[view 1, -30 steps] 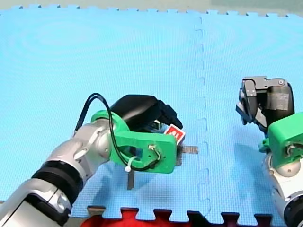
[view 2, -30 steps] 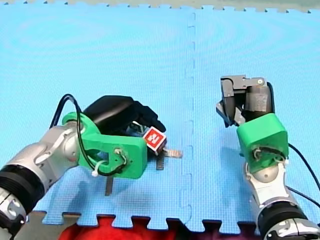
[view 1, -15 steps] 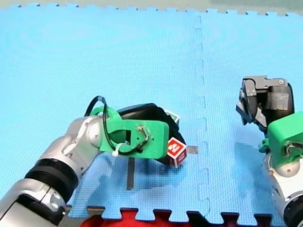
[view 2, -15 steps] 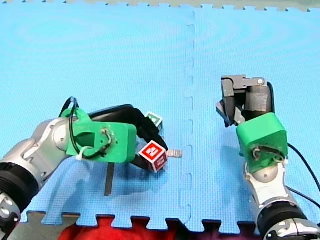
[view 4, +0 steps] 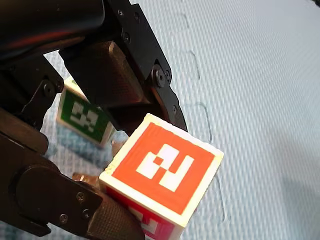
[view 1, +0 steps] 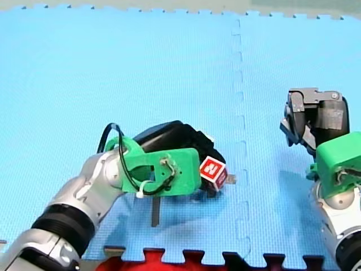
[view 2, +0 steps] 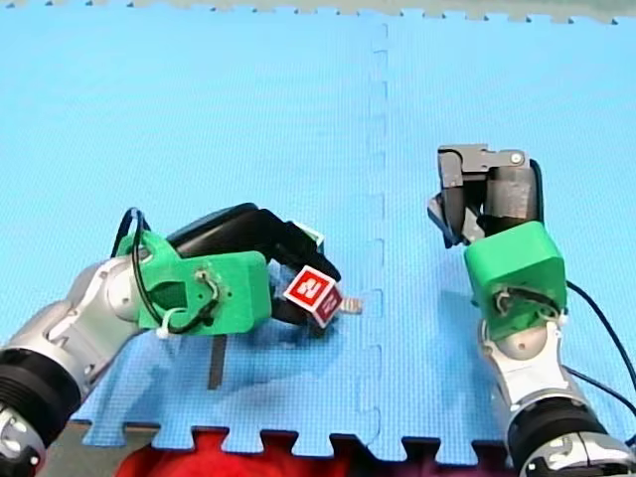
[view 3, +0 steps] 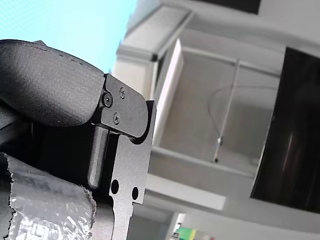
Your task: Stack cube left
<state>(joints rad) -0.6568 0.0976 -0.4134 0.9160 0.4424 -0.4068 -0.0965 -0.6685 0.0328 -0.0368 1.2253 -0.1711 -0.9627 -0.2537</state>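
The left hand (view 1: 179,139) is low over the near part of the blue foam mat (view 1: 141,68). Its black fingers (view 4: 120,85) are clamped around the red cube (view 1: 212,168), which is held tilted with a white-patterned face turned up. The green cube (view 4: 82,113) sits on the mat just behind it, tucked in under the fingers, and I can't make out whether the two cubes touch. Well off to the right, the right hand (view 1: 307,119) hangs above the mat, fingers curled in on nothing.
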